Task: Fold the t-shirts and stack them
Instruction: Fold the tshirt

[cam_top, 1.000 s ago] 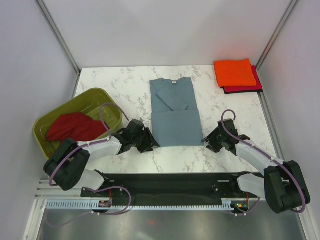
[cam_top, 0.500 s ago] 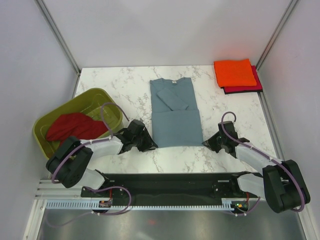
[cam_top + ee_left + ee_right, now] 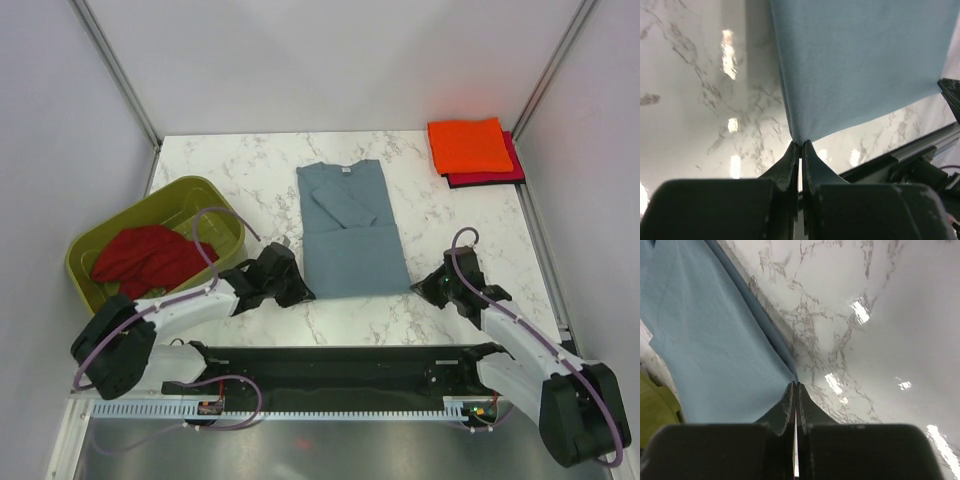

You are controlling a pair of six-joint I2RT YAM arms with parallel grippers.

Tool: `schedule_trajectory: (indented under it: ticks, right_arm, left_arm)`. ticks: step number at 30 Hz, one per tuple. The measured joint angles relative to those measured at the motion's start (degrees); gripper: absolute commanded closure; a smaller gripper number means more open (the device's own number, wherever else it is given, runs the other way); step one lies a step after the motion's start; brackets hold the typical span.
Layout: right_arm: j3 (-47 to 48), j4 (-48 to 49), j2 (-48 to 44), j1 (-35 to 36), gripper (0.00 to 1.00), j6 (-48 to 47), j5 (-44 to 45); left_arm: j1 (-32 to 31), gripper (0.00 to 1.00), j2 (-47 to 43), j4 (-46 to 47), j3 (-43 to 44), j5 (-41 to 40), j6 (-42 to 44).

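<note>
Hands [image 3: 800,143] [image 3: 795,384] newly pinching shirt [image 3: 345,225], tub [image 3: 175,200] beside

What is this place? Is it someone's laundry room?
Probably a robot test booth, not a home: the left arm and right arm fixed at a marble-look table, plain white walls, and a blue-grey t-shirt laid out for folding.

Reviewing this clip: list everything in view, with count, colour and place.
blue-grey t-shirt: 1, blue-grey, flat at table centre
orange t-shirt: 1, bright orange, folded, far right corner
magenta-red t-shirt: 1, magenta-red, folded under the orange one
dark red t-shirt: 1, dark red, bunched in tub
tub: 1, olive-green, table's left edge
table: 1, white marble, under everything
left tool: 1, black, shut on blue-grey shirt's near left corner
right tool: 1, black, shut on its near right corner
</note>
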Motion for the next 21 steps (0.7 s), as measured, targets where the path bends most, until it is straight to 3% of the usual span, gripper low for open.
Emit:
schedule_trajectory:
  ticks: [14,21]
  right_arm:
    - [5.03,-21.18,-23.41,0.11,1.0,-4.92,2.43]
    - [11.39,-22.32,-20.55,0.11,1.0,-7.02,4.04]
  left_arm:
    - [-12.66,0.98,-16.72,-10.6,0.17,-6.27,-0.59]
    - [-14.43,0.98,-17.42,-15.37,6.32,-8.85,-0.63]
